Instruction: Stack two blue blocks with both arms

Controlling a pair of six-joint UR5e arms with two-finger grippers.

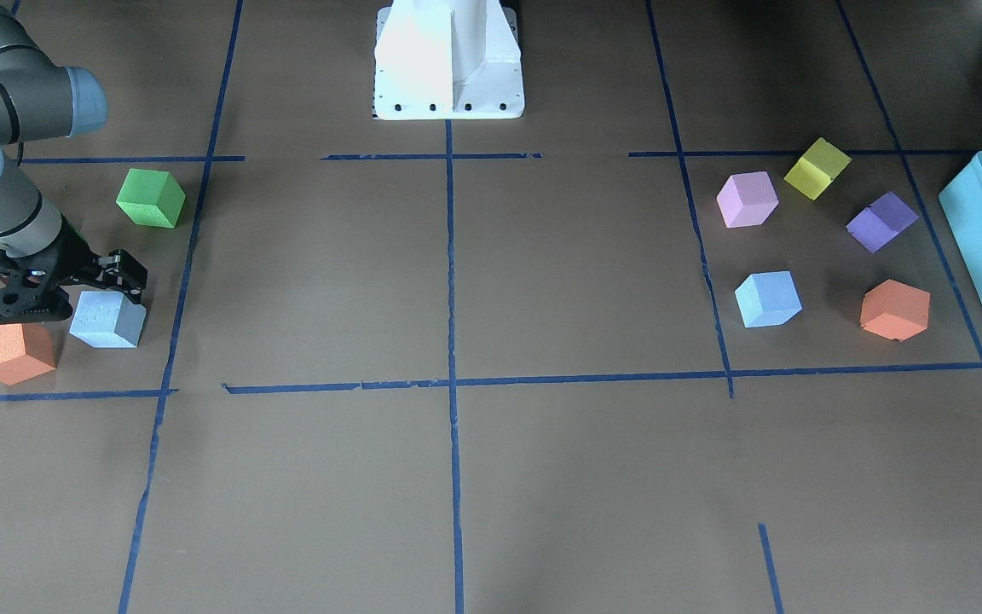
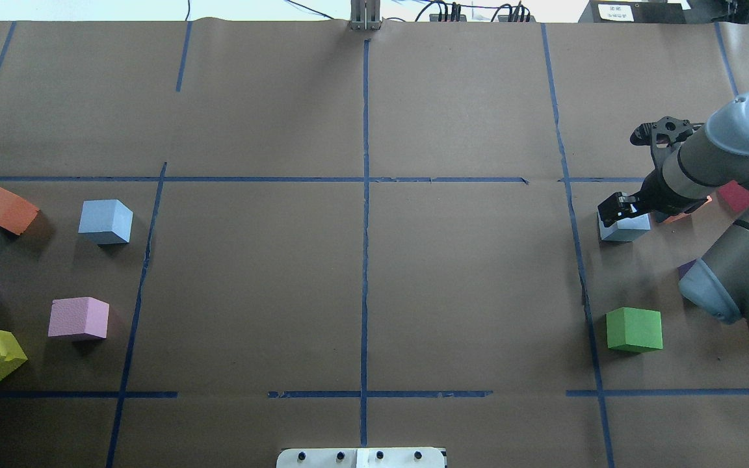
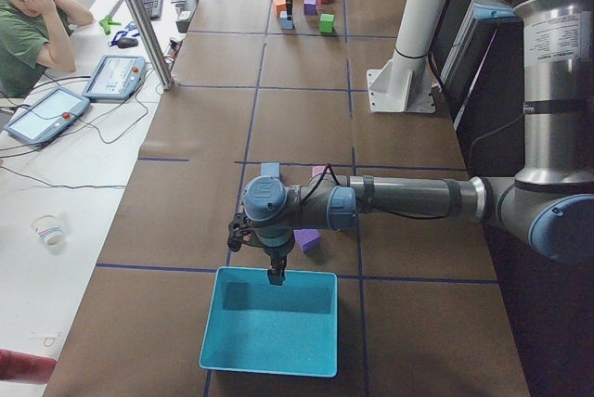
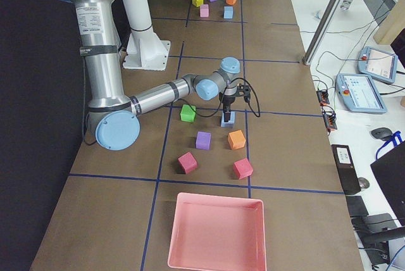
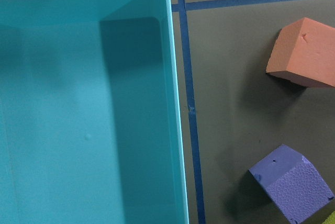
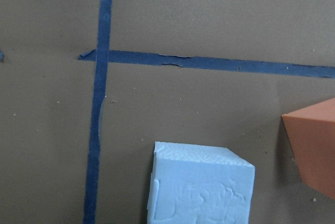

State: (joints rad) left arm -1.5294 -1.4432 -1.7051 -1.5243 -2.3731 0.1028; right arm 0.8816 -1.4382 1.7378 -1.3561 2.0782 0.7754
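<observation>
Grasp step: right gripper [image 2: 620, 209], opening unreadable, poised at blue block [image 2: 628, 231] near surface's [image 2: 465, 292] right edge; next, straddle and pinch.

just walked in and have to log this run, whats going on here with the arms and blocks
The right hand is down at one blue block, which sits on the table beside an orange block. It has not gripped the block. The other blue block lies among other blocks at the far end of the table. There the left hand hangs over the teal box. Nothing is stacked yet.
</observation>
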